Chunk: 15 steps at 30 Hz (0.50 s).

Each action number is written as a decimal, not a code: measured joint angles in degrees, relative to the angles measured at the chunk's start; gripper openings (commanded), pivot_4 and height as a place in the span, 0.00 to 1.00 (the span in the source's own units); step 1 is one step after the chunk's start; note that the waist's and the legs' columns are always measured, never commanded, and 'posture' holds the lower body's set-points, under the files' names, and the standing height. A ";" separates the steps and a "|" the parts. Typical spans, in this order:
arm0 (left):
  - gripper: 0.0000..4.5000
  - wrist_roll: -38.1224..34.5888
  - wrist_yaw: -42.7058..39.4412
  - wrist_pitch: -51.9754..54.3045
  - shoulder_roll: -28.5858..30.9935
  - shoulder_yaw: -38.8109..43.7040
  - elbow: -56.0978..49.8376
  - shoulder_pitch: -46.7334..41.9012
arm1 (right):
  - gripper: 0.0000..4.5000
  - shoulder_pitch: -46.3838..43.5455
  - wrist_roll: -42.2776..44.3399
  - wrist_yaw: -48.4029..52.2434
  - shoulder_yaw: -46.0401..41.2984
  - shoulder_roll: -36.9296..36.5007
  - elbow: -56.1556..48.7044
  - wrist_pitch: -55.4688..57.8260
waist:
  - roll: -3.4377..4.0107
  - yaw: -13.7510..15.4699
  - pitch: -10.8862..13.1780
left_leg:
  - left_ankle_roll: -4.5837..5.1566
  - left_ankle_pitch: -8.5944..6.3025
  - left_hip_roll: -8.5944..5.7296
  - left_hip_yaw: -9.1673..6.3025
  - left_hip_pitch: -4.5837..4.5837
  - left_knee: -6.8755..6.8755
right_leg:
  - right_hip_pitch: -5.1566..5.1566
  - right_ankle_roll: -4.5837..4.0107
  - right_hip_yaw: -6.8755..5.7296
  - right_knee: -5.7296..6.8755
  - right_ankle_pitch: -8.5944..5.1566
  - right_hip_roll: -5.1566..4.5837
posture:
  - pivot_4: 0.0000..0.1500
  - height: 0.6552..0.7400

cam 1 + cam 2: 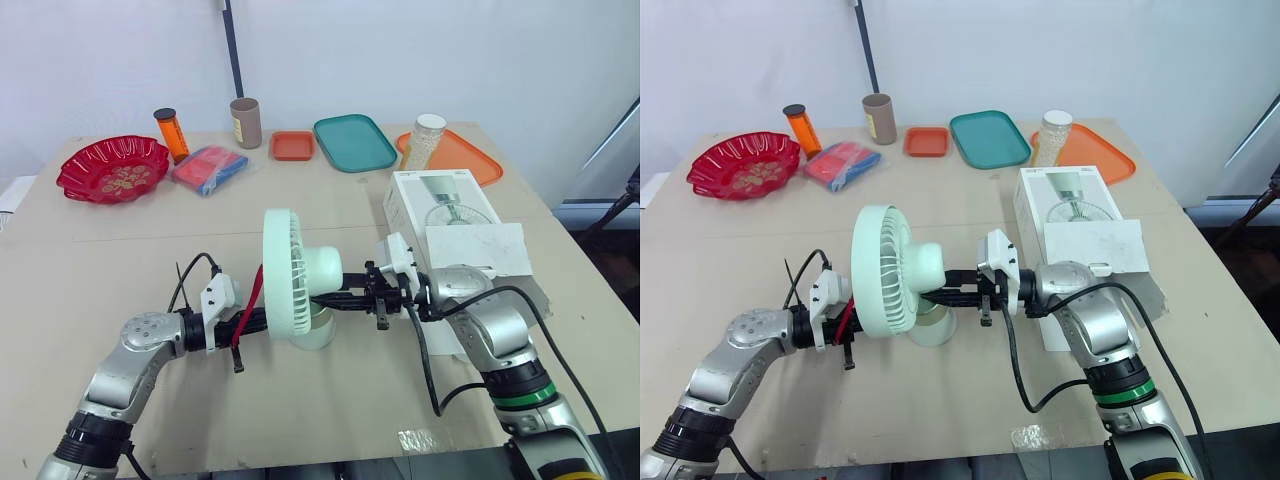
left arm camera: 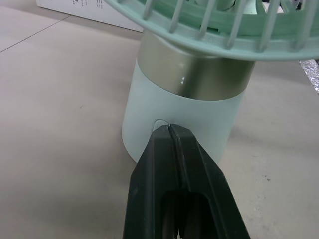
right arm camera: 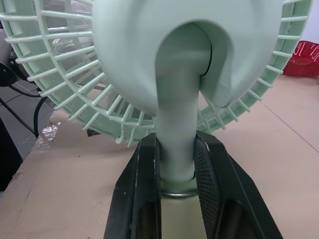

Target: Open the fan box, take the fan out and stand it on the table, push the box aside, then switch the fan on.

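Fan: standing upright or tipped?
Upright. The fan stands base-flat on the table; jaws of the right gripper clamp its neck, shut jaws of the left gripper touch its base.

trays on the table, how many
3, all at the back: a small red-orange tray, a teal tray right of it, and an orange tray farthest right, partly behind a jar.

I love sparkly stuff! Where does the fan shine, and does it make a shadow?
Left wrist view: a tiny bright glint sits on the fan's silver band, and a soft shadow hugs its base on the table. Left eye view: the light is even, the shadows are faint, and the glossy red bowl catches some light.
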 measured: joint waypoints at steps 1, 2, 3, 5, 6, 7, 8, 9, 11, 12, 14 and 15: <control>0.01 0.00 0.00 0.01 0.00 -0.01 0.00 0.00 | 0.08 0.00 0.00 0.00 0.01 0.00 0.00 -0.02 | 0.00 0.00 0.00 | 0.00 0.00 0.00 0.00 0.00 0.00 | 0.00 0.00 0.00 0.00 0.00 0.00 | 1.00 1.00; 0.01 0.00 0.00 0.01 0.00 -0.01 0.00 0.00 | 0.08 0.00 0.00 0.00 0.03 0.00 0.00 -0.02 | 0.00 0.00 0.00 | 0.00 0.00 0.00 0.00 0.00 0.00 | 0.00 0.00 0.00 0.00 0.00 0.00 | 1.00 1.00; 0.01 0.00 0.00 0.02 0.00 -0.02 -0.01 0.02 | 0.08 0.00 0.00 0.00 0.04 0.00 0.01 -0.03 | 0.00 0.00 0.00 | 0.00 0.00 0.00 0.00 0.00 0.00 | 0.00 0.00 0.00 0.00 0.00 0.00 | 1.00 1.00; 0.01 0.05 0.00 0.03 0.01 -0.03 -0.09 0.17 | 0.08 0.03 0.00 0.00 0.06 0.00 0.01 -0.09 | 0.00 0.00 0.00 | 0.00 0.00 0.00 0.00 0.01 0.00 | 0.00 0.00 0.00 0.00 0.00 0.00 | 1.00 1.00; 0.01 0.07 0.00 0.03 0.04 -0.03 -0.18 0.30 | 0.08 0.06 0.00 0.00 0.07 0.00 0.01 -0.19 | 0.00 0.00 0.00 | 0.00 0.00 0.00 0.00 0.01 0.00 | 0.00 0.00 0.00 0.00 0.00 0.00 | 1.00 1.00; 0.01 0.07 -0.04 0.03 0.15 -0.02 -0.29 0.41 | 0.08 0.08 0.00 0.02 0.08 0.00 0.01 -0.26 | 0.00 0.00 0.00 | 0.00 0.00 0.00 0.00 0.01 0.00 | 0.00 0.00 0.00 0.00 0.00 0.00 | 1.00 1.00; 0.01 0.05 -0.10 0.03 0.31 0.02 -0.40 0.51 | 0.08 0.08 0.01 0.04 0.07 0.00 0.01 -0.28 | 0.00 0.00 0.00 | 0.00 0.00 0.00 0.00 0.01 0.00 | 0.00 0.00 0.00 0.00 0.00 0.00 | 1.00 1.00; 0.01 -0.03 -0.17 0.03 0.66 0.16 -0.51 0.68 | 0.08 0.08 0.04 0.08 0.04 -0.01 0.01 -0.26 | 0.00 -0.03 -0.01 | 0.01 0.00 0.01 0.00 0.02 0.00 | 0.00 0.00 0.01 0.00 0.00 0.02 | 1.00 1.00; 0.01 -0.49 -0.12 0.22 1.84 1.17 -0.93 1.15 | 0.08 0.10 0.28 0.21 -0.13 -0.37 -0.01 -0.11 | 0.01 -0.06 -0.01 | 0.01 -0.01 0.03 0.00 0.03 0.00 | 0.00 0.00 0.01 0.00 0.00 0.03 | 1.00 1.00; 0.01 -0.74 0.06 0.38 2.56 2.02 -1.55 1.49 | 0.08 0.15 0.60 0.28 -0.26 -0.75 -0.04 0.19 | 0.01 -0.05 -0.01 | 0.01 -0.01 0.02 0.00 0.03 0.00 | 0.01 0.00 0.01 0.00 0.00 0.02 | 1.00 1.00; 0.01 -1.41 0.55 0.62 2.96 3.82 -2.81 2.21 | 0.08 0.22 1.16 0.48 -0.30 -1.47 -0.31 0.68 | 0.01 0.01 -0.01 | 0.02 -0.01 0.01 -0.01 0.03 0.00 | 0.03 0.02 0.00 -0.02 -0.01 0.00 | 1.00 1.00; 0.01 -1.90 1.06 0.81 3.27 4.61 -3.68 2.78 | 0.08 0.27 1.29 0.90 -0.35 -2.01 -0.73 0.87 | 0.00 0.02 -0.01 | 0.05 -0.03 0.01 -0.01 0.03 0.00 | 0.04 0.04 0.00 -0.02 -0.03 -0.01 | 1.00 1.00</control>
